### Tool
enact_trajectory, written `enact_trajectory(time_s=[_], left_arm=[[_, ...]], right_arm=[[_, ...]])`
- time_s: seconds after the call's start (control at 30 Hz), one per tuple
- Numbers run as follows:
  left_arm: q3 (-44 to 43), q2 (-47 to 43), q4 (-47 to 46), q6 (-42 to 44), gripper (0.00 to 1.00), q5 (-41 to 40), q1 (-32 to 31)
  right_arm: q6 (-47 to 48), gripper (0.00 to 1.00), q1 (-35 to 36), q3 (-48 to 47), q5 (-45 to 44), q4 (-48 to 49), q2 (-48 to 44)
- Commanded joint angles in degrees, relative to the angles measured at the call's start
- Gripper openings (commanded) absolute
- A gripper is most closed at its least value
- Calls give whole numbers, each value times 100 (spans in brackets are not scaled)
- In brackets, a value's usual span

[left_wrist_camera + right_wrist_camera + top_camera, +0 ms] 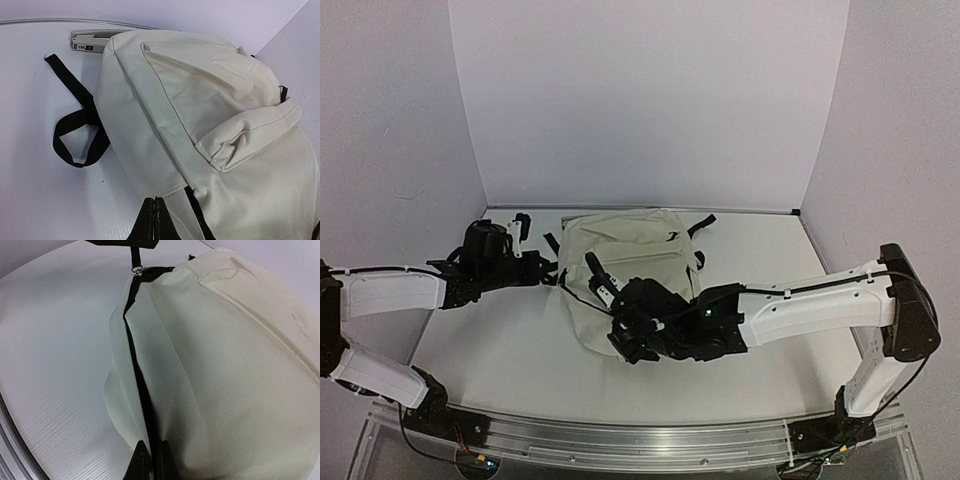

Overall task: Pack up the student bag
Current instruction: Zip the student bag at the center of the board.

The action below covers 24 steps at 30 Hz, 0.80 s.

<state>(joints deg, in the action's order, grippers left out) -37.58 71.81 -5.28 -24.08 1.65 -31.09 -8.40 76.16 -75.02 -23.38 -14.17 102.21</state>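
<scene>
Right up against the left wrist cam is the left gripper (154, 204), jaws pressed together at the near edge of the student bag (210, 115) (can't tell if any fabric is actually caught in there). The bag fills most of that shot, cream with a pocket flap. A black strap loop (75, 137) lies on the table (30, 190) to its left. Behind the bag and touching it is a grey bar-shaped thing (87, 41) with a label.

Right wrist cam: the right gripper (150, 449) is clamped on the dark zip line where the bag's cream edges meet. Further up that line a metal zip pull (135, 267) sits just under something black.

Top cam: the bag lies mid-table, with the left arm (390, 290) reaching its left edge and the right arm (810, 305) over its near side.
</scene>
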Motion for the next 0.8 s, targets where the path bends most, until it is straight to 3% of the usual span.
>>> enact_trajectory(time_s=[0.0, 0.47, 0.67, 0.7, 0.77], left_arm=[[-397, 421, -891, -24, 0, -183, 476], [-877, 1607, -1757, -211, 0, 600, 1133], [-946, 1496, -1534, -115, 0, 1196, 1176], [-952, 1435, -1431, -103, 2, 1204, 1176], [-968, 1030, -923, -45, 23, 1104, 1171]], right_arm=[[-453, 0, 74, 171, 414, -211, -656], [-885, 0, 248, 397, 919, -355, -864], [-1259, 0, 250, 661, 158, -421, -1060], [-1328, 0, 250, 766, -14, -435, -1098], [-1776, 0, 130, 1185, -645, -463, -1332]])
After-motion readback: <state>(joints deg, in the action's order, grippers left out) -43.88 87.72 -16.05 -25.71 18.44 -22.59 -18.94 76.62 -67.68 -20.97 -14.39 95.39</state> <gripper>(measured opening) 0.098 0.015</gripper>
